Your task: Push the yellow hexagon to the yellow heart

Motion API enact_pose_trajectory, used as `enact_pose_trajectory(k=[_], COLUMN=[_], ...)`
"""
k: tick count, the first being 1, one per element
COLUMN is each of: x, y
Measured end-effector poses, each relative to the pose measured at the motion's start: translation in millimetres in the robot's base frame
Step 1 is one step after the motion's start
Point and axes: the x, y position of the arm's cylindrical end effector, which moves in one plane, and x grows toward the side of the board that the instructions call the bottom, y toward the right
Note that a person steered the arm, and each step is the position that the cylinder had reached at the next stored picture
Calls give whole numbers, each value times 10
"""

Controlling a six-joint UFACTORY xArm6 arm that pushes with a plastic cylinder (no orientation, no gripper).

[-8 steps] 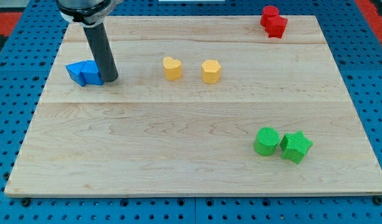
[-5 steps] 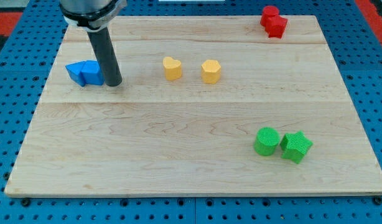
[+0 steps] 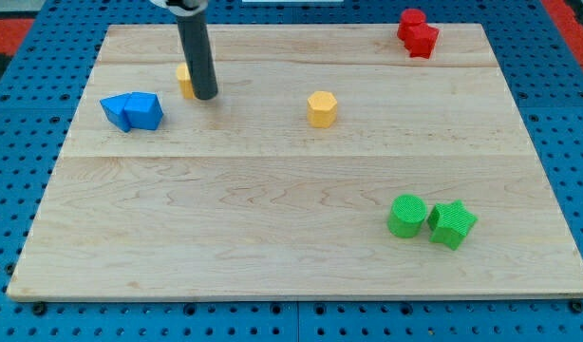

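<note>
Camera view, the only one: my tip [image 3: 206, 95] rests on the wooden board [image 3: 272, 237] in the upper left of the frame; it is a bare rod with no pincer, so no spread or pinch can be told. Touching the rod's left side, a yellow block [image 3: 184, 80] peeks out, mostly hidden, its shape unclear. The yellow hexagon [image 3: 321, 108] lies well apart, to the right of my tip, near the upper middle. Two blue blocks [image 3: 132, 111] sit touching at the left. Two red blocks [image 3: 417, 32] touch at the upper right; a green cylinder [image 3: 406, 215] and a green star-like block [image 3: 452, 224] sit side by side at the lower right.
</note>
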Motion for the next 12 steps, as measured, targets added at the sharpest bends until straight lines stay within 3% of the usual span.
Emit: enact_pose_trajectory(k=[1, 2, 3, 5, 6, 8, 9, 10, 11, 12], x=[-435, -433, -158, -356, -543, -444, 114, 710, 332, 258], y=[-239, -276, -121, -801, -746, 1669, 2549, 2561, 2086, 1589])
